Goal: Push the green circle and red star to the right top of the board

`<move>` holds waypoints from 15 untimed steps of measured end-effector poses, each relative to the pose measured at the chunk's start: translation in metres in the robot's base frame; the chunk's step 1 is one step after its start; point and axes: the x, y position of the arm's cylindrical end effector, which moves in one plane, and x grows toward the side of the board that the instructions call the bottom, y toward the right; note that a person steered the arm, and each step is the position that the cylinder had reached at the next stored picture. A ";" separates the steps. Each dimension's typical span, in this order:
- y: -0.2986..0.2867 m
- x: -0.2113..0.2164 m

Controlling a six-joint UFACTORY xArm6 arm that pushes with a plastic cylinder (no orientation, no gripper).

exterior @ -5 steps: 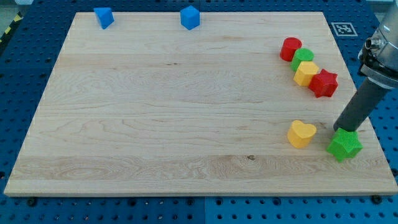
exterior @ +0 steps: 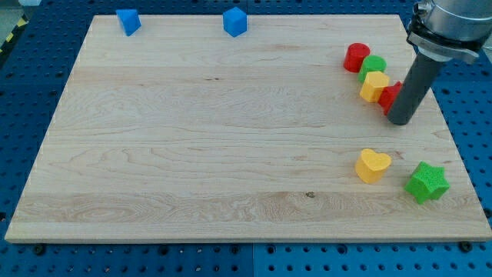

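The green circle [exterior: 374, 66] lies near the view's right top, touching a red round block [exterior: 357, 57] on its left and a yellow block [exterior: 375, 86] below it. The red star [exterior: 390, 97] sits just right of the yellow block and is mostly hidden behind my rod. My tip [exterior: 400, 121] rests on the board against the red star's lower right side. A green star [exterior: 427, 182] lies apart at the view's lower right.
A yellow heart [exterior: 373, 165] lies left of the green star. Two blue blocks [exterior: 128, 21] [exterior: 235, 21] sit at the board's top edge. The wooden board [exterior: 192, 138] ends close to the right of my tip.
My tip has moved up the view from beside the green star to the red star's lower right. The red star and its cluster have shifted slightly up and left.
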 end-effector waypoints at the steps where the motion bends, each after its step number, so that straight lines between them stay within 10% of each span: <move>1: 0.000 -0.024; 15: 0.075 -0.250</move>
